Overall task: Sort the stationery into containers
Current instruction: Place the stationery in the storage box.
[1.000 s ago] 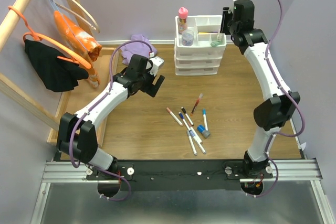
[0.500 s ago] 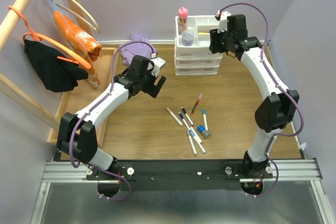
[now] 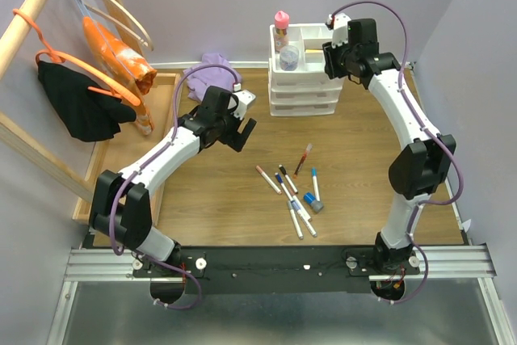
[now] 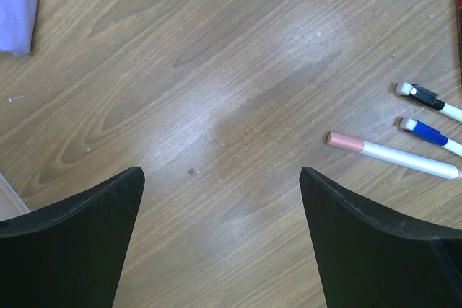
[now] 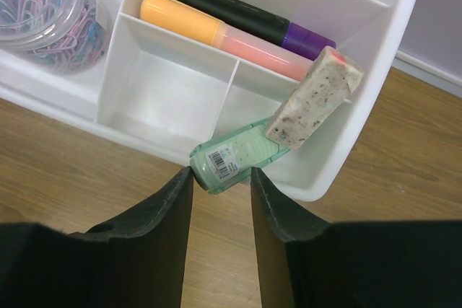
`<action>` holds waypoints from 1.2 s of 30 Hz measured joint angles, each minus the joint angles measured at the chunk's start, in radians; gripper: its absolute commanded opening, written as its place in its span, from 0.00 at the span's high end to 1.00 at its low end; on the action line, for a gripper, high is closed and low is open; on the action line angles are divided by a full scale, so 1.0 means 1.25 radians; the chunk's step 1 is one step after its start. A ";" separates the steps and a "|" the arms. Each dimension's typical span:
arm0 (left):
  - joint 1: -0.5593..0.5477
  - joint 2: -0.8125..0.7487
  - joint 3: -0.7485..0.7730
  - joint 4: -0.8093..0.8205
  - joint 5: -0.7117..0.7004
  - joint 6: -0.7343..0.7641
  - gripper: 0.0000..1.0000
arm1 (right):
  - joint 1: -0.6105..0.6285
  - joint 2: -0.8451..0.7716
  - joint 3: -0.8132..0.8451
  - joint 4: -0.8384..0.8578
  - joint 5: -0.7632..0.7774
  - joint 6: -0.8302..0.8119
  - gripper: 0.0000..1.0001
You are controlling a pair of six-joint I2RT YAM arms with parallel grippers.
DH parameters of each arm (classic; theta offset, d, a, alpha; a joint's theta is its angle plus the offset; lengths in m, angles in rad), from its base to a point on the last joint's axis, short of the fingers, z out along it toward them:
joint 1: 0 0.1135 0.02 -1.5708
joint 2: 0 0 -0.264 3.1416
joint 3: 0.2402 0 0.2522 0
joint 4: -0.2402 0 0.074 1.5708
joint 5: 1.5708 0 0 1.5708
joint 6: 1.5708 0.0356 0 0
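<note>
From above, the left fingers (image 3: 240, 127) hang over bare worktop (image 3: 363, 167), left of the loose markers (image 3: 295, 191) scattered near the middle. The right fingers (image 3: 334, 50) are at the right end of the white drawer unit (image 3: 305, 90), far side of the worktop, whose top tray already holds a pink-capped glue bottle (image 3: 281, 28) and a round jar (image 3: 289, 57).

At the left wrist, the left fingers (image 4: 119, 200) are spread wide with nothing between them. A pink-capped marker (image 4: 393, 156) lies to the right. It looks light, stiff and smooth, apt to roll, so it is best pinched across mid-barrel.

At the right wrist, the right fingers (image 5: 182, 200) flank the near end of a mint highlighter (image 5: 242, 153), which lies tilted over the tray's near rim (image 5: 137, 138) under a speckled eraser (image 5: 314, 95). I cannot tell whether they are pinching it or merely beside it. Its hard plastic looks slick, and it could slide off.
</note>
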 measured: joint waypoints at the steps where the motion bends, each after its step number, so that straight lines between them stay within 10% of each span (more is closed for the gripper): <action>1: 0.000 0.004 0.000 0.000 0.000 -0.001 0.02 | 0.000 0.000 0.001 0.000 0.004 0.002 0.58; 36: 0.000 0.020 0.002 0.001 0.000 -0.009 0.02 | 0.000 0.082 0.158 0.043 0.079 0.088 0.61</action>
